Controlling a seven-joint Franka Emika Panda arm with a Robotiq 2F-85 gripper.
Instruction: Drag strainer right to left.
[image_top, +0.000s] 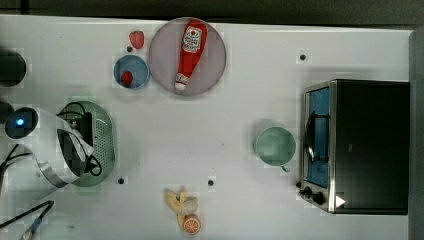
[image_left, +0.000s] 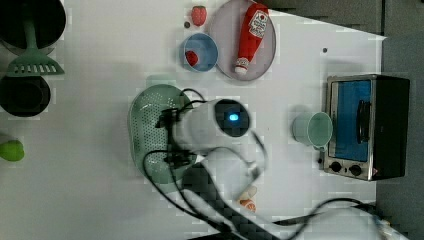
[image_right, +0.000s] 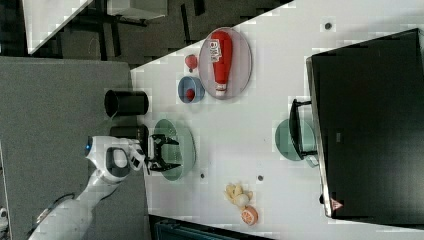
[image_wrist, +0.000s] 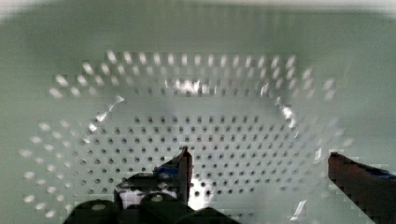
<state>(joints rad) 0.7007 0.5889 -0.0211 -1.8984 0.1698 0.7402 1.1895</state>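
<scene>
While the claw (image_right: 161, 153) hangs with its fingers (image_wrist: 184, 165) spread wide apart inside the strainer (image_top: 102, 145), pinching nothing, the strainer sits on the white bench (image_top: 210, 135) at the top view's left edge, well apart from the mint cup (image_top: 275, 145) beside the toaster oven (image_top: 357, 145).

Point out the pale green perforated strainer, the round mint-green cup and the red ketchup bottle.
Pale green perforated plastic strainer (image_top: 106, 136), top view, perforated inside.
Round mint-green cup (image_top: 275, 145), top view, smooth inside.
Red ketchup bottle (image_top: 189, 56), top view, red body.
</scene>
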